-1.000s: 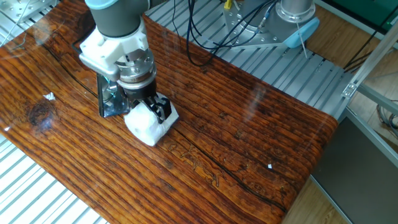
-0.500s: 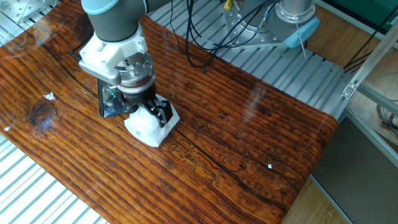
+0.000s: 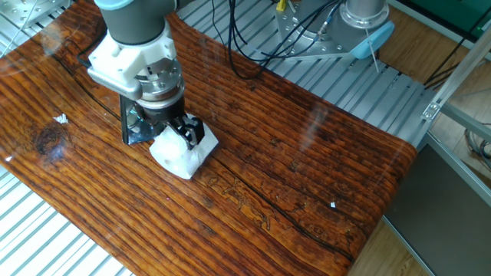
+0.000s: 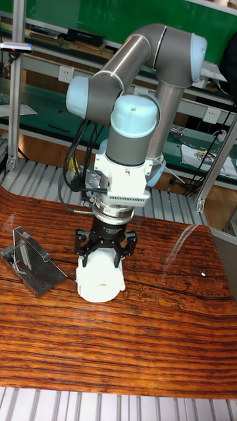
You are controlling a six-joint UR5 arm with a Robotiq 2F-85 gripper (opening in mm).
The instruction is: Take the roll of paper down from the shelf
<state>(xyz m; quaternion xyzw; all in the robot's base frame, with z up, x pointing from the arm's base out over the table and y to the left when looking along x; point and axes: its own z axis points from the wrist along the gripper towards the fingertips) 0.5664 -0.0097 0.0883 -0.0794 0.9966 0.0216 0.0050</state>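
Observation:
The roll of paper (image 3: 179, 158) (image 4: 100, 281) is a white, soft lump low over the wooden table, its hollow core facing the tall fixed view. My gripper (image 3: 184, 141) (image 4: 105, 258) comes straight down onto it, with the black fingers (image 4: 81, 253) pressed against its upper sides, shut on it. The shelf (image 3: 136, 127) (image 4: 31, 268), a shiny metal bracket, stands just left of the roll. In the tall fixed view there is a gap between shelf and roll. I cannot tell whether the roll touches the table.
The wooden table (image 3: 291, 176) ends at a front edge near the camera and a right edge by the aluminium frame. Black cables (image 3: 245, 46) lie at the back. A small white scrap (image 3: 61, 119) lies left of the shelf, and a white speck (image 3: 333, 204) lies at right.
The arm and gripper have shifted slightly up and to the left in the fixed view, and the roll moved with them. The shelf stayed put.

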